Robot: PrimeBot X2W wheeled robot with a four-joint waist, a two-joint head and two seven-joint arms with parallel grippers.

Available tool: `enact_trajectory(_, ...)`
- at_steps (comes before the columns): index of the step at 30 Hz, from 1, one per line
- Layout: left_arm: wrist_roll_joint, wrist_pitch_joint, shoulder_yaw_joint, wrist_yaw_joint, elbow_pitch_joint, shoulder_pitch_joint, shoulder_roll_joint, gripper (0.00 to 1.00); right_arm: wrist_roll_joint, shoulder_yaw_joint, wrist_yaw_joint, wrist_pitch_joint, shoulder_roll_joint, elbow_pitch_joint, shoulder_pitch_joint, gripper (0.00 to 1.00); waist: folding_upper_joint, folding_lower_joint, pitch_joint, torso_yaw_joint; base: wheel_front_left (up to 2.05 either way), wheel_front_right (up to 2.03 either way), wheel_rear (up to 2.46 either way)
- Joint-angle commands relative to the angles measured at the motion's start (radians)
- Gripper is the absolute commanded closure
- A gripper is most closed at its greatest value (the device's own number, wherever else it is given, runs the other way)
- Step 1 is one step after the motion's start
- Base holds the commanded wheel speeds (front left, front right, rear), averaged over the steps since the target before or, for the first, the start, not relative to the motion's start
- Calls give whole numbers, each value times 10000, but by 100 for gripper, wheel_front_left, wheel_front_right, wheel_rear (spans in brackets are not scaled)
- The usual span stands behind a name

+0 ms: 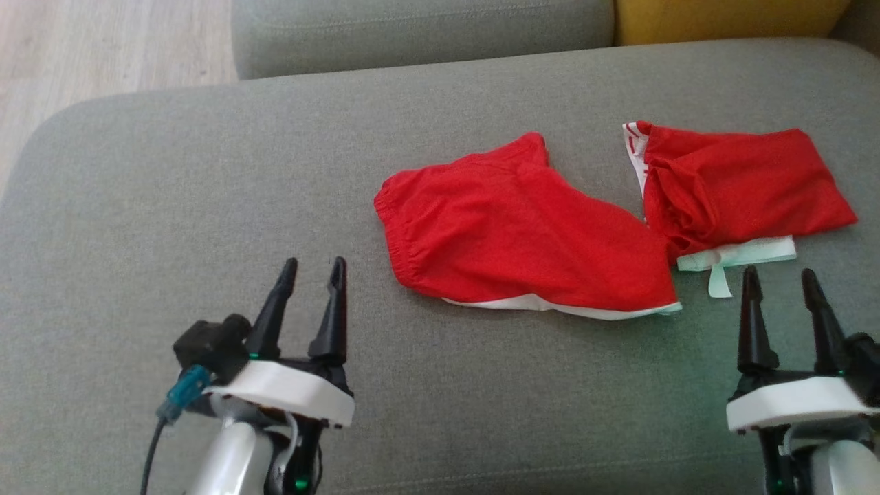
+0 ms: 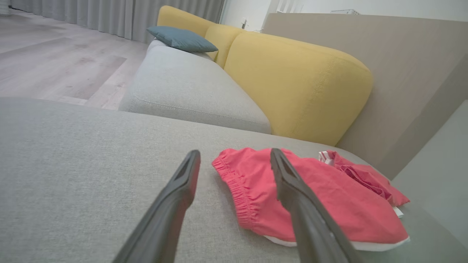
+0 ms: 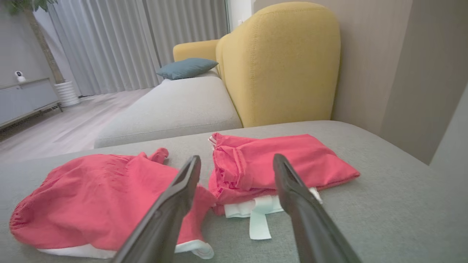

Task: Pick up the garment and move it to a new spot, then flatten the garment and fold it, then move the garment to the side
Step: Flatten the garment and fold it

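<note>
Plainly, both grippers stand open and empty. The left gripper [image 1: 315, 265] hovers over the cushion [image 1: 172, 192] toward its near edge. The shorts [image 1: 515, 227] lie flat around the cushion's middle, near the gripper's right side, waistband toward it. The right gripper [image 1: 778, 273] is by the near right corner, fingertips just short of the folded garment [image 1: 742, 182], which lies beside the right edge, touching the shorts.
</note>
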Motion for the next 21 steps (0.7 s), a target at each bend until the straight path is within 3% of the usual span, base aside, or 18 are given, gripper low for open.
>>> enact_trajectory(1,43,-122,242,-55,-300,-459,22,0,61,265,31,-163,-68,-267,-375,0,0,0,69,3,0,0,0)
enact_trajectory(7,391,-62,-462,-499,752,-950,38,0,286,348,31,-416,-66,-84,-715,0,0,0,505,-128,0,0,0)
enact_trajectory(12,637,663,-1213,-894,2297,-1865,157,0,392,423,31,-504,-66,0,-973,0,0,0,998,-372,0,0,0)
enact_trajectory(21,1269,943,-1938,-1026,4477,-3388,454,0,574,467,31,-654,-65,167,-1310,0,0,0,1620,-823,0,0,0)
